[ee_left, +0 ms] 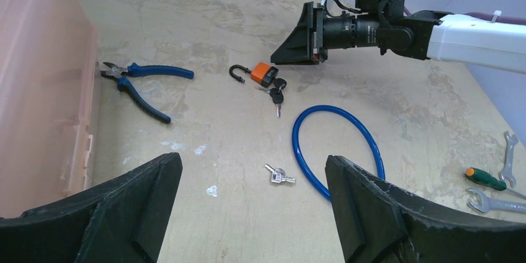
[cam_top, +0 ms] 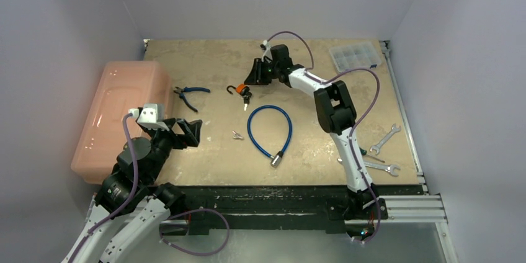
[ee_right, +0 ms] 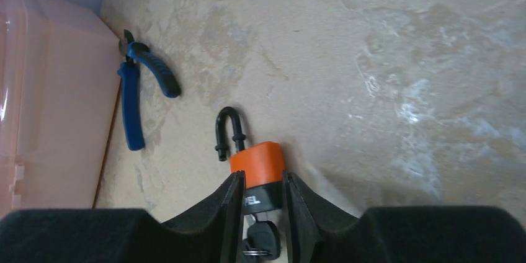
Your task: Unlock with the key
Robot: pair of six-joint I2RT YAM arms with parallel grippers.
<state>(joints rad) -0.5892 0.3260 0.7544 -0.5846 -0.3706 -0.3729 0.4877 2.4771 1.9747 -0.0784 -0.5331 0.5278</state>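
Padlock point(ee_right: 257, 160), orange with shackle point(ee_right: 226, 128) open and key point(ee_right: 263, 238) inserted, is seen low at centre of the right wrist frame, lying by the right gripper point(ee_right: 262, 180); the left gripper point(ee_left: 251, 170) is held wide.

The white-and-black right arm point(cam_top: 338, 111) reaches toward eleven o'clock, its black two-finger right gripper point(ee_right: 262, 204) partly open beside the orange padlock point(ee_right: 257, 157). The black left arm point(cam_top: 136, 164) leans toward one o'clock, with the left gripper point(ee_left: 254, 210) spread wide.
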